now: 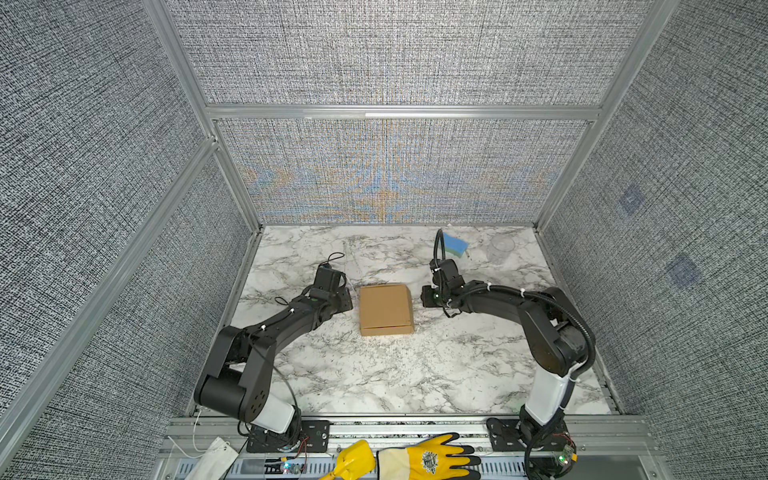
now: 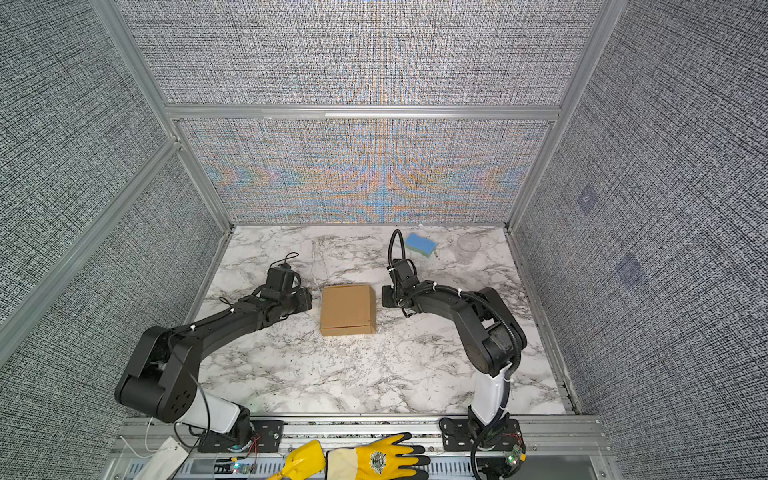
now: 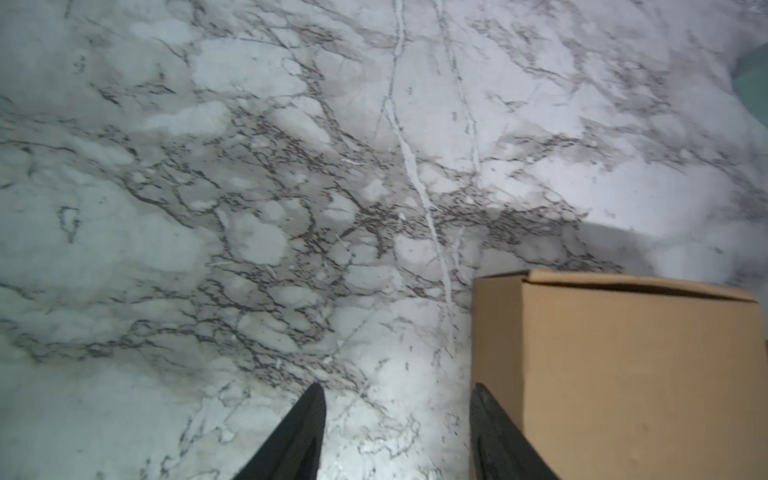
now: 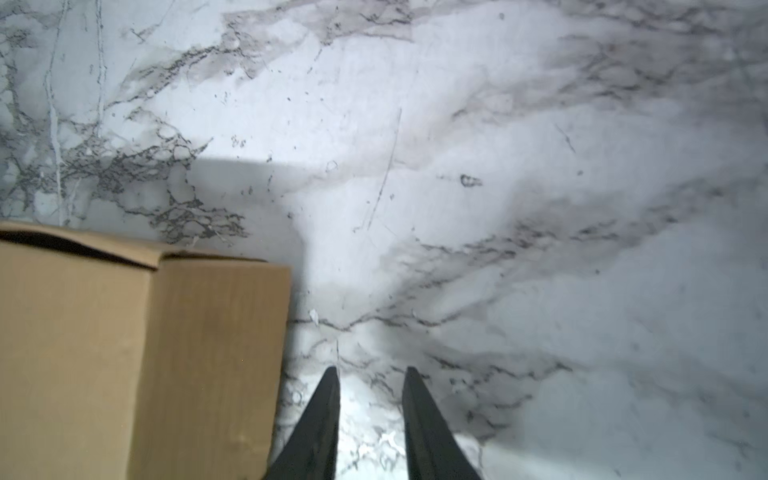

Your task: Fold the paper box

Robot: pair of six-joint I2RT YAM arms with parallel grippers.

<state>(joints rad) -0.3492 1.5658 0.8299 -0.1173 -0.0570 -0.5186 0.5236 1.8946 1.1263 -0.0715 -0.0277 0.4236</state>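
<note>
Left wrist view: the left claw [image 3: 399, 388] points down at the white and grey marble table [image 3: 208, 208]. Its two black fingers [image 3: 307, 428] stand wide apart, and only bare table shows between them. It holds nothing. The brown paper box [image 3: 623, 374] stands right next to one finger, and I cannot tell if they touch. The box is folded up with its lid down. A thin dark crack shows under the lid along one top edge.

In the right wrist view, the right claw [image 4: 372, 370] also points down at the table. Its fingers [image 4: 320, 424] stand close together with a narrow gap, and nothing is in the gap. It holds nothing. The paper box [image 4: 137, 353] is just beside it.

In both top views the paper box [image 1: 385, 309] [image 2: 348, 309] sits flat near the middle of the table [image 1: 374, 374], between the two claws. The left claw [image 1: 344, 300] is at its left side and the right claw [image 1: 428, 297] is at its right side, each just beside a wall of the box. A blue sponge [image 1: 455, 244] lies near the back of the table, behind the right arm. A clear cup [image 1: 502, 245] stands near the sponge. A yellow glove [image 1: 432, 459] lies off the table, at the front by the metal rail [image 1: 415, 424].
</note>
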